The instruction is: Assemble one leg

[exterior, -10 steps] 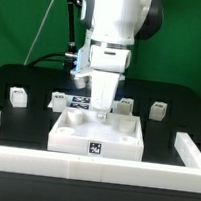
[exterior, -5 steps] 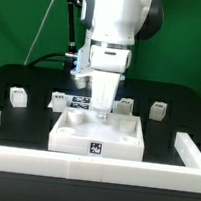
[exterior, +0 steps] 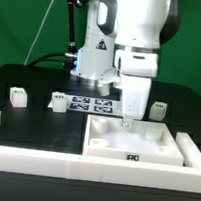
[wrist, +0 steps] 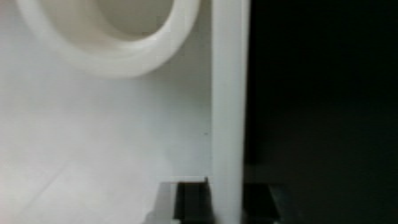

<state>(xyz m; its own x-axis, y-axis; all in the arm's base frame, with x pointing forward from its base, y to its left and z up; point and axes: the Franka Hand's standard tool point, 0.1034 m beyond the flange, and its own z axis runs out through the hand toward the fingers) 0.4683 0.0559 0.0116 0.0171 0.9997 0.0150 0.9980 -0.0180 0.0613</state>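
Exterior view: we see the white arm reaching down over the black surface, its fingers lowered onto the far wall of the large white panel. The panel lies flat toward the exterior view's right, near the corner of the white rail that borders the surface. Round corner holes show on its upper face.

None of the legs is in hand. The first leg stands alone at the exterior view's far left, well apart from the panel. The second leg stands just beside the left end of the marker board, which lies flat behind the panel. The third leg stands upright just beyond the panel's far right corner, near the fingers but not touching them. We cannot tell whether another leg is hidden behind the arm.

From the wrist view we look straight down the panel's wall. A rounded hole sits on the white side and the dark surface lies on the other. Dark fingers sit on either side of that wall, pinching it between them.
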